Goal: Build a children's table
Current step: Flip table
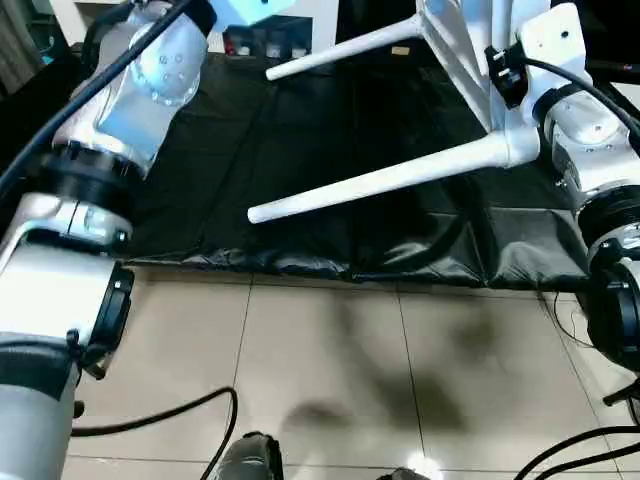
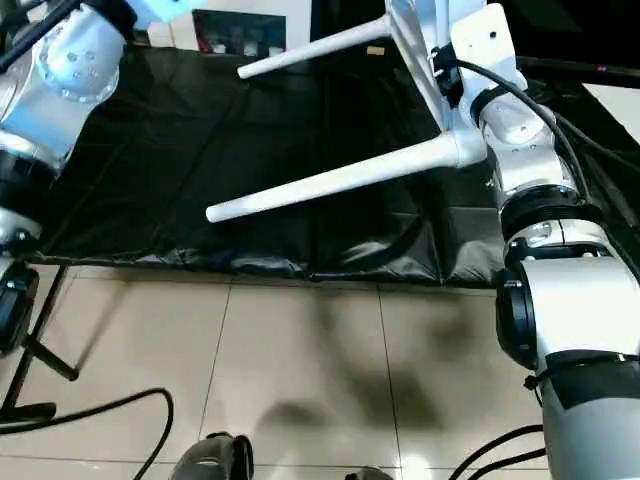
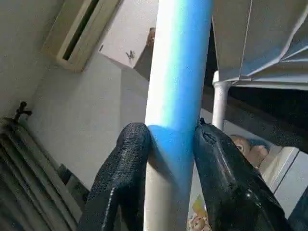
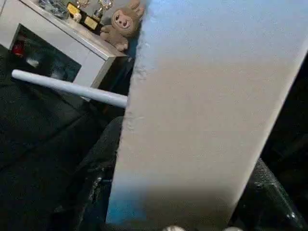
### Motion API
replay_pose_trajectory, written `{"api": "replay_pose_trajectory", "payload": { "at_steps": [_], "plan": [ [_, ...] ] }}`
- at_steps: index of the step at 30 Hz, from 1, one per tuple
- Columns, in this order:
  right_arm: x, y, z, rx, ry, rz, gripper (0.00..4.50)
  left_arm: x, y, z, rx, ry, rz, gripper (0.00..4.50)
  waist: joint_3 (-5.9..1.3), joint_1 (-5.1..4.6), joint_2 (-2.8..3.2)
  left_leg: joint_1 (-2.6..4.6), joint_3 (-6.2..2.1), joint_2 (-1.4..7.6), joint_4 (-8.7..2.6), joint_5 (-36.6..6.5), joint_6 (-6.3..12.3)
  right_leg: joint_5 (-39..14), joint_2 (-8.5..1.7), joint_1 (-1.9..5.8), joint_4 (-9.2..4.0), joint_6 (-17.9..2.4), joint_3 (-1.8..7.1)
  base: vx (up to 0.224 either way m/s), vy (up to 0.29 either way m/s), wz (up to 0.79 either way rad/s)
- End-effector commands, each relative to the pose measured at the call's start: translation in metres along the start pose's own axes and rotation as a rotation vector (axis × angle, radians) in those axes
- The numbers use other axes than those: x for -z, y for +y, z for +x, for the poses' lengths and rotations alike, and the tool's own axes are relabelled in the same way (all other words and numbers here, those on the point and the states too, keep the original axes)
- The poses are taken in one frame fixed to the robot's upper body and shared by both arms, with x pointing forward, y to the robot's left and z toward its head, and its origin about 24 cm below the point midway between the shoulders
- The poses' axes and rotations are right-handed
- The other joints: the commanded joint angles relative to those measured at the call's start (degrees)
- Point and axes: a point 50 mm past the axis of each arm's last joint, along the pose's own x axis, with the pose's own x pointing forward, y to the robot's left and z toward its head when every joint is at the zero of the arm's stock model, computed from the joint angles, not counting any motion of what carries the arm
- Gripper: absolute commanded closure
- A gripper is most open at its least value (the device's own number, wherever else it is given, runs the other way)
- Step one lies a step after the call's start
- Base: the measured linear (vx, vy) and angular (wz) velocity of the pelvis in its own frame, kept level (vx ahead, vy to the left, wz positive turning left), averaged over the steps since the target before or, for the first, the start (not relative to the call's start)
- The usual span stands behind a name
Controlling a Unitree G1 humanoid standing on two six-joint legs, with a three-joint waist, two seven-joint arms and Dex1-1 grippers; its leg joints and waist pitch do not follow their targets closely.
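The children's table (image 1: 455, 40) hangs tipped above the black sheet (image 1: 300, 190) on the work table, two of its white legs (image 1: 380, 180) jutting out over the sheet toward the robot's left. The left gripper (image 3: 171, 139) pinches another leg (image 3: 175, 96) between its two black fingers (image 3: 122, 178). The right gripper (image 4: 178, 211) sits against the tabletop's edge (image 4: 211, 110) by the near corner; whether it clamps I cannot tell.

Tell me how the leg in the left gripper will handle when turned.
The table leg is a smooth round tube, so it may slip between the left gripper's fingers. It looks stiff and probably light. Released, it would likely roll.
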Motion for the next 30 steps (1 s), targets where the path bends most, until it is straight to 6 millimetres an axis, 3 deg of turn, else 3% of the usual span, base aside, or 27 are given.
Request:
{"api": "replay_pose_trajectory", "payload": {
  "at_steps": [1, 4, 8, 16, 17, 25, 28, 30],
  "plan": [
    [-0.019, 0.004, 0.003, -0.102, -0.078, -0.17, 2.54, 0.023, 0.01, -0.002, -0.037, 0.132, 0.002, 2.8, -6.12, -0.03, -0.66, 4.86, -1.71, 1.72, -3.51, -15.01, -0.8, -2.11, -1.82, 1.38, -4.37, -13.37, 0.27, 0.0, 0.0, 0.0],
    [-0.019, 0.004, 0.003, -0.104, -0.078, -0.172, 2.54, 0.026, 0.013, -0.002, -0.062, 0.152, -0.058, 2.46, -6.09, -0.01, -0.67, 4.9, -1.79, 1.75, -3.6, -15.9, -1.33, -2.83, -1.86, 1.34, -4.42, -13.42, 0.26, 0.0, 0.0, 0.0],
    [-0.018, 0.005, 0.003, -0.108, -0.079, -0.175, 2.54, 0.029, 0.011, -0.002, -0.041, 0.167, 0.006, 2.24, -6.16, -0.09, -0.7, 4.71, -1.84, 1.65, -3.62, -15.64, -1.23, -2.28, -1.89, 1.41, -4.33, -13.17, 0.23, 0.0, 0.0, 0.0],
    [-0.018, 0.006, 0.003, -0.111, -0.081, -0.179, 2.54, 0.028, 0.009, 0.0, -0.031, 0.158, -0.02, 2.11, -6.21, -0.11, -0.54, 4.79, -1.84, 1.71, -3.51, -14.37, -0.42, -0.03, -1.87, 1.57, -4.24, -13.99, 0.16, 0.0, 0.0, 0.0],
    [-0.018, 0.006, 0.003, -0.111, -0.081, -0.18, 2.54, 0.028, 0.009, 0.0, -0.029, 0.156, -0.024, 2.32, -6.2, -0.13, -0.57, 4.76, -1.83, 1.7, -3.53, -14.49, -0.36, 0.03, -1.88, 1.58, -4.23, -14.14, 0.16, 0.0, 0.0, 0.0],
    [-0.021, 0.003, 0.003, -0.112, -0.083, -0.209, 2.54, 0.016, -0.026, -0.009, 0.063, 0.091, -0.156, 2.76, -6.27, 0.08, -0.48, 4.89, -1.77, 1.77, -3.43, -14.31, -0.01, 0.27, -1.91, 1.63, -4.24, -14.42, 0.19, 0.0, 0.0, 0.0],
    [-0.028, -0.002, 0.005, -0.109, -0.092, -0.247, 2.54, 0.018, -0.041, -0.019, 0.065, 0.119, -0.271, 2.78, -5.94, 0.14, -0.55, 5.0, -1.76, 1.76, -3.64, -16.67, -0.72, -2.64, -1.91, 1.49, -4.61, -14.17, 0.24, 0.0, 0.0, 0.0],
    [-0.035, -0.007, 0.006, -0.099, -0.102, -0.266, 2.54, 0.021, -0.048, -0.024, 0.057, 0.146, -0.34, 2.79, -5.85, 0.24, -0.58, 5.33, -1.85, 1.82, -3.86, -20.11, -1.86, -7.64, -1.92, 1.2, -4.99, -13.13, 0.31, 0.0, 0.0, 0.0]
  ]
}}
